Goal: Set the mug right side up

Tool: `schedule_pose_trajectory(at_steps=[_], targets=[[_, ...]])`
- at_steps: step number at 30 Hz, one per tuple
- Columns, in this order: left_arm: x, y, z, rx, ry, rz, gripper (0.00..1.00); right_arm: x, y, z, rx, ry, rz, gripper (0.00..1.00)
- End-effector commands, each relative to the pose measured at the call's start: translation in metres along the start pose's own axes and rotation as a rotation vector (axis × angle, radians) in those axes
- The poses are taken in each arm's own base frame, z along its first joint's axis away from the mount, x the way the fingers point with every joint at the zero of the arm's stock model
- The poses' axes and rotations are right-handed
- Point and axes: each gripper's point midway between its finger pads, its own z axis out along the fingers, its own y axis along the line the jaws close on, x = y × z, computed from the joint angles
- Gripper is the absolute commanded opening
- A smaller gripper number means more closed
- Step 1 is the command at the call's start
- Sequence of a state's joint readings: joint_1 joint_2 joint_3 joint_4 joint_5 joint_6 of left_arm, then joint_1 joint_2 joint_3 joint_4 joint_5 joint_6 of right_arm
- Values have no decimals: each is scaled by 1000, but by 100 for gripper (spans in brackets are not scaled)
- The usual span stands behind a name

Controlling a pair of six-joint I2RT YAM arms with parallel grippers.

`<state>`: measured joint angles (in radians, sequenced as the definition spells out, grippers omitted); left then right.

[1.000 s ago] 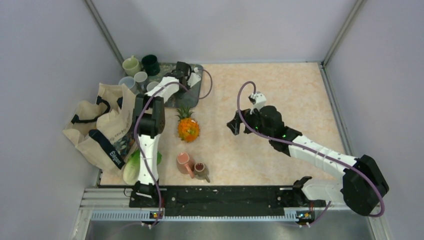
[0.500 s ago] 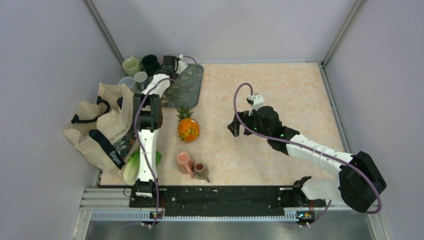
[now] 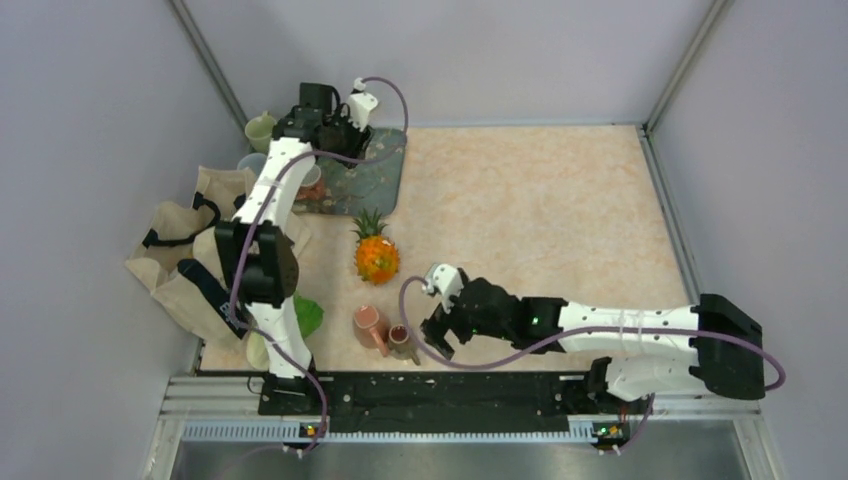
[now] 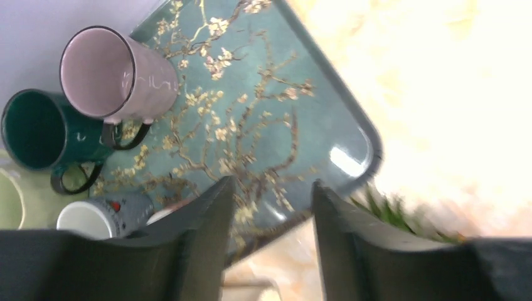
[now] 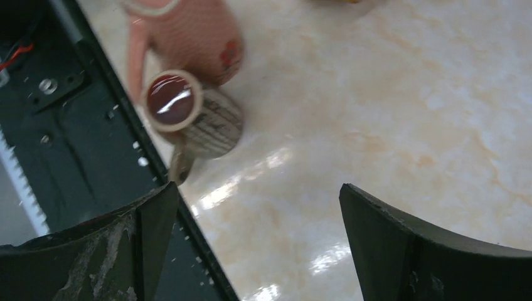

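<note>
Two mugs stand together by the table's near edge. The pink mug (image 3: 367,322) (image 5: 188,31) shows a pale flat top, seemingly its base. The striped brown mug (image 3: 403,341) (image 5: 204,122) shows a glossy dark-red base, its handle toward the black rail. My right gripper (image 3: 437,333) (image 5: 258,187) hangs open and empty just right of the brown mug, touching neither. My left gripper (image 3: 340,125) (image 4: 271,183) is open and empty above the back of the floral tray (image 3: 385,185) (image 4: 326,119).
A lilac mug (image 4: 119,78) rests on the tray beside a dark green mug (image 4: 37,132) and a grey-white cup (image 4: 103,216). A pineapple (image 3: 377,255) lies mid-table. A tote bag (image 3: 200,260) and leafy greens (image 3: 305,318) sit left. The black rail (image 3: 450,395) runs along the near edge.
My right arm has swung from mid-table down to the near edge beside the two mugs. My left gripper has lifted off the tray toward the back wall, and its jaws have opened.
</note>
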<state>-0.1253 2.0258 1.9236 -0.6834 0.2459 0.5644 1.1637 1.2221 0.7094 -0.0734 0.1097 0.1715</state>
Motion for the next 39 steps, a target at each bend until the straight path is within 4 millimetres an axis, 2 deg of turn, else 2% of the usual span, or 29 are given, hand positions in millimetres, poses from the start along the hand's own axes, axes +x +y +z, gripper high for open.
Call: schedule_pose_trajectory(at_steps=[1, 5, 6, 9, 13, 17, 20, 22, 25, 31, 35, 37, 39], targets=[[-8, -48, -78, 119, -49, -148, 63, -5, 42, -7, -31, -41, -131, 99], [9, -68, -113, 96, -42, -224, 98, 0, 73, 0, -93, -90, -106, 99], [15, -71, -122, 83, -44, -232, 99, 2, 78, 4, -93, -90, -96, 98], [33, -76, -140, 18, -53, -240, 99, 18, 84, 19, -56, -36, -94, 94], [51, -70, -164, -86, -71, -226, 99, 40, 88, 40, 21, 61, -104, 87], [56, -69, -181, -121, -105, -229, 99, 40, 86, 53, 74, 69, -87, 72], [58, -73, -182, -106, -109, -235, 99, 39, 84, 59, 95, 51, -91, 65], [59, -74, -179, -99, -106, -237, 99, 47, 85, 68, 100, 77, -119, 61], [57, -70, -178, -101, -98, -240, 99, 54, 84, 79, 113, 108, -157, 46], [54, -70, -177, -81, -91, -240, 99, 51, 67, 82, 149, 113, -105, 0], [47, -76, -176, -41, -113, -251, 98, 43, 54, 75, 164, 94, -55, 0], [39, -83, -177, 8, -137, -258, 95, 32, 45, 69, 159, 68, 7, 0], [30, -90, -181, 58, -159, -269, 90, 9, 35, 57, 119, -8, 104, 0]])
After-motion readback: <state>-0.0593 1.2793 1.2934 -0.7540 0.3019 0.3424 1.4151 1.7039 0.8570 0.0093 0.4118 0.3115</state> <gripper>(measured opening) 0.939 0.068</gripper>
